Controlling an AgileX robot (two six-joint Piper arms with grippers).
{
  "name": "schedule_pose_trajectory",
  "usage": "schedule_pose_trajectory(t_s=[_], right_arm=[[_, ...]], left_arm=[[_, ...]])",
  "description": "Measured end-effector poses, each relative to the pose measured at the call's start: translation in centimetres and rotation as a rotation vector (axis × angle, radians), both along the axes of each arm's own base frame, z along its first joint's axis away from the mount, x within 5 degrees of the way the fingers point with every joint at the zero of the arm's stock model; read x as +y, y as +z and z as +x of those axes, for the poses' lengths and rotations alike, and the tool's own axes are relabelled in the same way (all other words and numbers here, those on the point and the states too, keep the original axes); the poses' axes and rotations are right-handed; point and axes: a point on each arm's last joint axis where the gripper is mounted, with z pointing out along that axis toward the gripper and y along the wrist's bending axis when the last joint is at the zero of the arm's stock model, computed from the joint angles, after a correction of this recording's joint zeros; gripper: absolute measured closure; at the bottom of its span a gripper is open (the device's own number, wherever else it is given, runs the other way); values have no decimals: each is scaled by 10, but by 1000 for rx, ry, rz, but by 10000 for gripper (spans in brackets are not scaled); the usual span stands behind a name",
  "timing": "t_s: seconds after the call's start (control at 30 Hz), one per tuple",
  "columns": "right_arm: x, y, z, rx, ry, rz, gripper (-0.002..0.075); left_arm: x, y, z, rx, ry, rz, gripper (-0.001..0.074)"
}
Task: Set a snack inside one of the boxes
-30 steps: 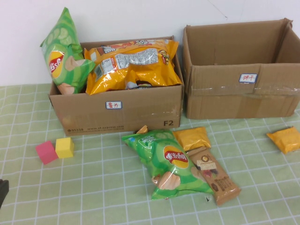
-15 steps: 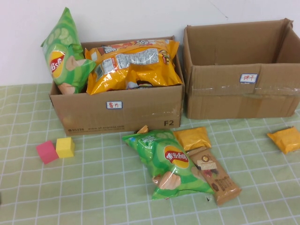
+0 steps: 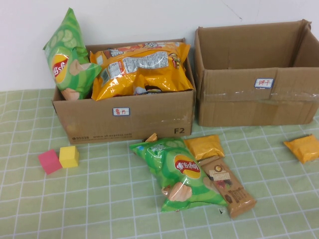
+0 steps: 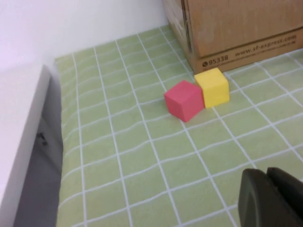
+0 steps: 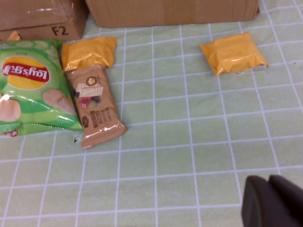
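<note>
Open surface (image 3: 109, 199) lies before the left box (image 3: 124, 119) and right box (image 3: 254, 107). Left pincer (image 4: 272, 198) and right pincer (image 5: 272, 203) hover low; finger state: cannot tell.

Left box (image 3: 124, 117) holds an orange bag (image 3: 142, 67) and a green bag (image 3: 67, 57). Before it lie chips (image 3: 182, 174), a brown bar (image 3: 228, 185), two cubes (image 3: 60, 159).
</note>
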Motion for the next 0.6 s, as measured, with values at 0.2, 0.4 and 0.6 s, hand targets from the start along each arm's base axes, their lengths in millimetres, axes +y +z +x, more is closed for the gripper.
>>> schedule_pose_trajectory(t_s=[0.2, 0.4, 0.6], right_arm=[[0, 0, 0, 0, 0, 0, 714], [0, 0, 0, 0, 0, 0, 714], [0, 0, 0, 0, 0, 0, 715]], left_arm=[[-3, -18, 5, -53, 15, -78, 737], [-5, -21, 4, 0, 10, -119, 737], [-4, -21, 4, -2, 10, -118, 737]])
